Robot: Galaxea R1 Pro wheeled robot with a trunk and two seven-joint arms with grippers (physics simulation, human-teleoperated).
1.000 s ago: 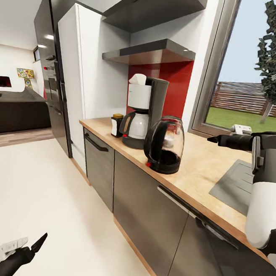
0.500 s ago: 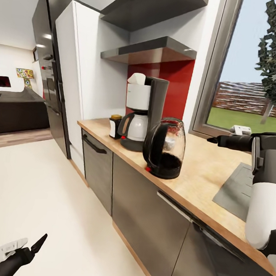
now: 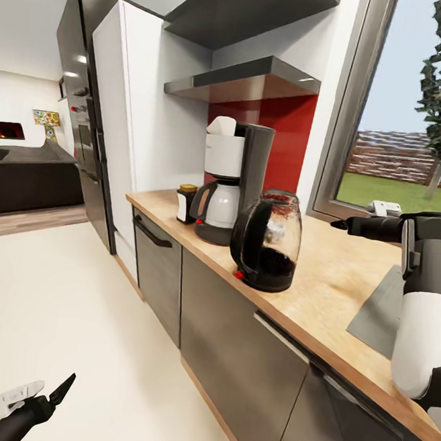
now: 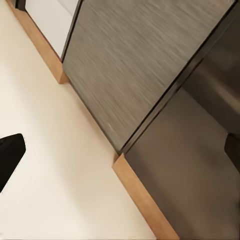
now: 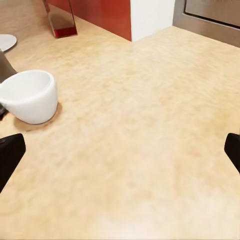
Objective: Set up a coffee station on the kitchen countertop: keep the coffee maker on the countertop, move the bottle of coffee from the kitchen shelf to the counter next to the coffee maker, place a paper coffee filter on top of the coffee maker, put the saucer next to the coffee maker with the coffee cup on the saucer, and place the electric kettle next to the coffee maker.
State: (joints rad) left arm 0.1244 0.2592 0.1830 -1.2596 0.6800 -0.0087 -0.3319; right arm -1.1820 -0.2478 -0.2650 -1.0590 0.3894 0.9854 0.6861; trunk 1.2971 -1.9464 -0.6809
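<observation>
- Shifting slightly since a second ago, the head camera has moved; the bench's things keep their places.
- Electric kettle (image 3: 267, 242) stands beside coffee maker (image 3: 232, 180), filter (image 3: 221, 125) on top, coffee bottle (image 3: 186, 203) alongside.
- Coffee cup (image 5: 28, 96) sits on bare bench (image 5: 150, 150), apparently awaiting its saucer.
- Right gripper (image 5: 120, 150) hangs wide open, empty; left gripper (image 4: 120, 152) likewise.

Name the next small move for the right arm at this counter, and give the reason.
Probably bring the right gripper toward the coffee cup and close on it. The fingers are spread wide with nothing between them, and the cup sits directly on the countertop, not on a saucer. The coffee maker, filter, bottle of coffee and electric kettle already stand together.
</observation>
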